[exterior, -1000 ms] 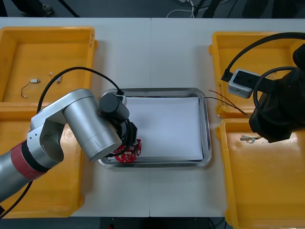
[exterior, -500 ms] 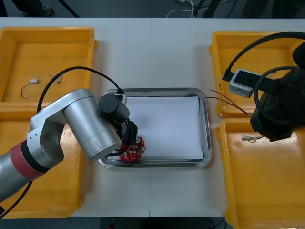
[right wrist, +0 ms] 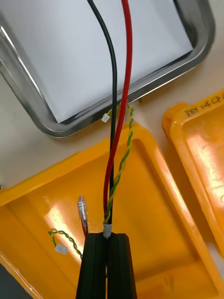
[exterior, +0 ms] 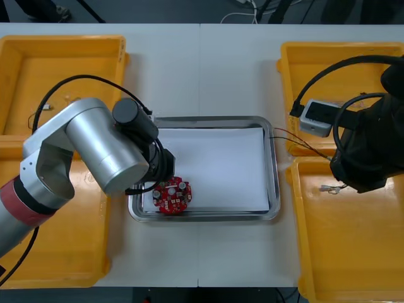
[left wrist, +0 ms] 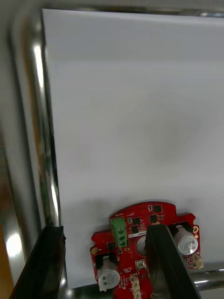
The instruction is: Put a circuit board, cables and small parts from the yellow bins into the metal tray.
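A round red circuit board (exterior: pixel 172 196) lies flat on the white lining of the metal tray (exterior: pixel 273 189), near its front left corner. My left gripper (left wrist: pixel 103 230) hangs open just above the board (left wrist: pixel 140 224), one finger (left wrist: pixel 49 261) off its edge and the other over it, touching nothing. My right gripper (right wrist: pixel 108 239) is shut on the ends of a black, a red and a twisted yellow-green cable (right wrist: pixel 117 121). These cables run from the fingertips across the bin's rim to the tray's right rim (right wrist: pixel 154 79). In the front view the thin cables (exterior: pixel 297 136) show beside the tray.
Two yellow bins stand at each side, such as the far left bin (exterior: pixel 63 44) and the near right bin (exterior: pixel 353 252). Below my right gripper a short twisted cable (right wrist: pixel 63 240) with a white plug and a shiny connector on wires hang over the bin.
My left gripper has opened and let go of the circuit board, which now lies flat in the tray. The left arm has drawn back to the left. The right arm has barely shifted.
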